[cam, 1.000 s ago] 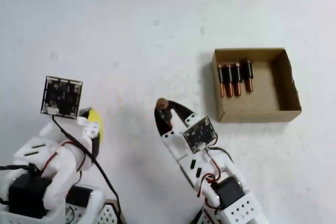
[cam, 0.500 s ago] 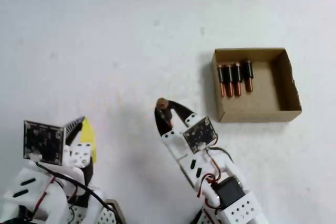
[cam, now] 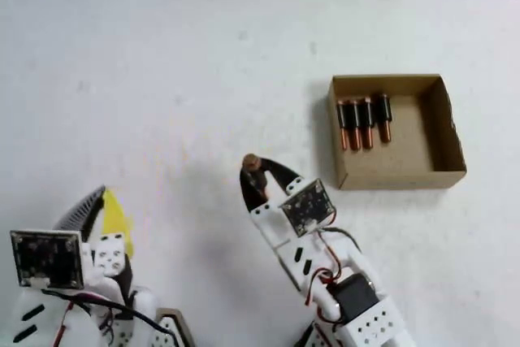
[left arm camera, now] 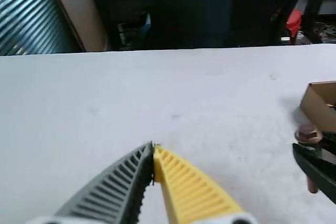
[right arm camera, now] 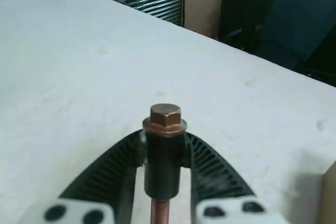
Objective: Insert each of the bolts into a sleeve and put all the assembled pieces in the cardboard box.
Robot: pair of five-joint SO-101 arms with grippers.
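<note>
The right gripper (right arm camera: 164, 153) has its jaws clamped firmly on a black sleeve (right arm camera: 163, 167). A copper bolt (right arm camera: 165, 118) sits fully home in it, hex head on top and shank poking out underneath. The piece stands upright, low over the white table (cam: 203, 62); whether the shank tip touches the surface cannot be told. It hangs near the cardboard box (cam: 398, 178), on the side toward the left arm, clear of the box's wall.

In the box, four assembled pieces (cam: 363, 122) lie side by side along one wall, with bare floor next to them. This one would make five.

The left gripper (cam: 104, 194) sits at the near edge of the table, well apart from the action. Its grey and yellow fingers are pressed together on nothing.

So the insertion looks finished for this piece, and the step in hand is the delivery. The next move likely calls for a lift high enough for the dangling shank to clear the cardboard wall. After that comes a swing across until the piece hangs over the bare floor beside the other four. Then the arm should come down low before the jaws part, because an upright piece let go from high up could bounce or land across its neighbours.
</note>
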